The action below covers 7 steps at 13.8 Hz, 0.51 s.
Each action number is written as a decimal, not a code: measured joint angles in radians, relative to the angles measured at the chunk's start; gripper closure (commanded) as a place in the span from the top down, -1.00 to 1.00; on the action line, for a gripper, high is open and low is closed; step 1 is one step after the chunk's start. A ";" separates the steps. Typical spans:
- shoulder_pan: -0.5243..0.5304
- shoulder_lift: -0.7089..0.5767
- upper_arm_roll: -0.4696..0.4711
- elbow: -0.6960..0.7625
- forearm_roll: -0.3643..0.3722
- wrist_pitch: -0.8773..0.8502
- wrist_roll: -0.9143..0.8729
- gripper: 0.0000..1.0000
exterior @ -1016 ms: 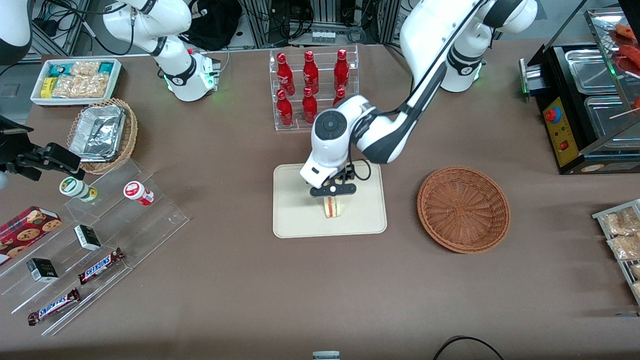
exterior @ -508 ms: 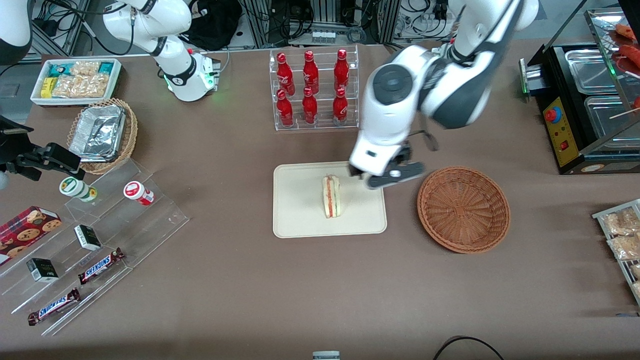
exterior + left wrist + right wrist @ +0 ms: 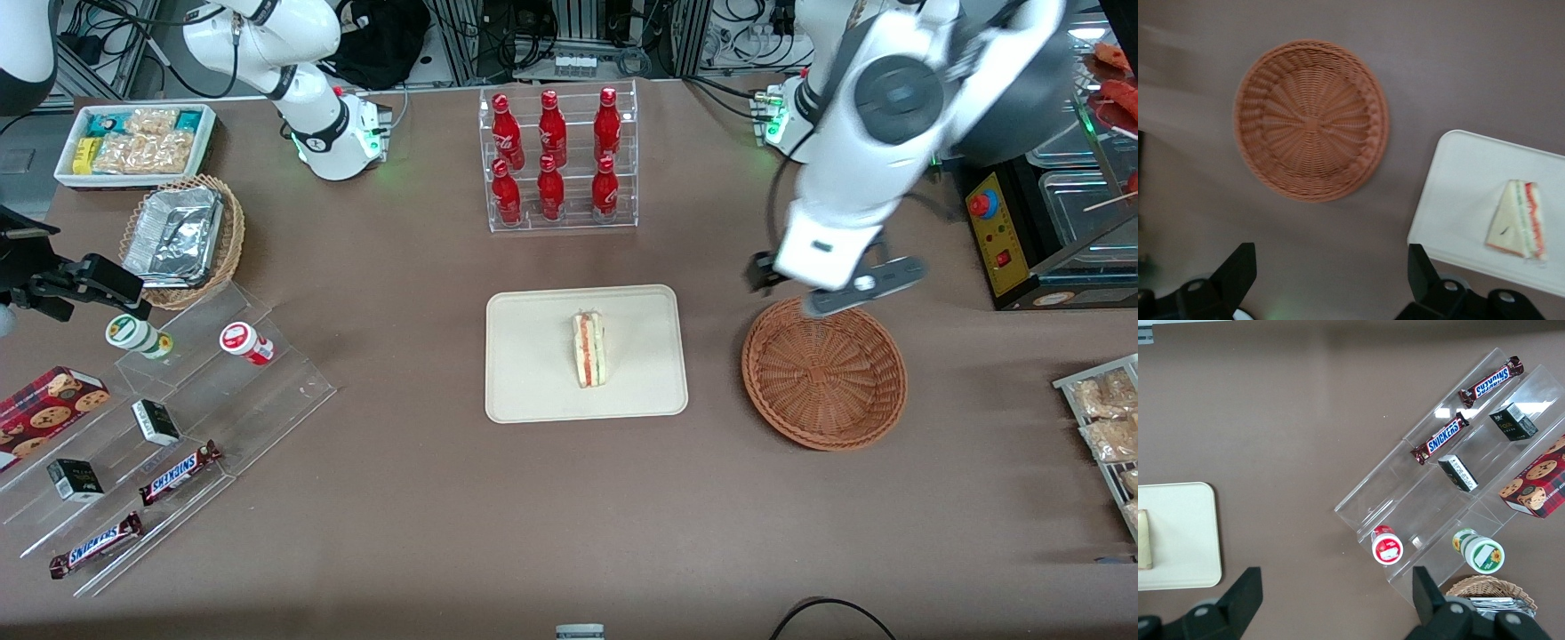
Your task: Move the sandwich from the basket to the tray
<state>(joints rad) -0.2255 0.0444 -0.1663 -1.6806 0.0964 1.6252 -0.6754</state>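
Your sandwich point(image 3: 589, 348) lies on the tray point(image 3: 524, 391), task apparently done. The gripper point(image 3: 836, 286) hangs above the basket's point(image 3: 824, 372) farther rim, fingers point(image 3: 1238, 270) apart and empty, clear of the tray.

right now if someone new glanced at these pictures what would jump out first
The sandwich stands out, lying alone on the cream tray mid-table with its red and green filling showing. Beside the tray, toward the working arm's end, sits the empty reddish-brown basket, with the open gripper raised above its rim. Farther from the front camera, a clear rack of red bottles catches the eye.
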 measured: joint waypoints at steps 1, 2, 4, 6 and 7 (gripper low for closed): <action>0.033 -0.027 0.001 -0.019 -0.001 -0.006 0.050 1.00; 0.064 -0.049 0.001 -0.037 -0.005 -0.008 0.095 1.00; 0.108 -0.075 0.002 -0.060 -0.014 -0.010 0.167 1.00; 0.127 -0.088 0.003 -0.066 -0.016 -0.019 0.229 1.00; 0.131 -0.095 0.011 -0.066 -0.016 -0.026 0.265 1.00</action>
<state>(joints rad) -0.0942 -0.0501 -0.1553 -1.7468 0.0804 1.5987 -0.4105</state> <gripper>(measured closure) 0.000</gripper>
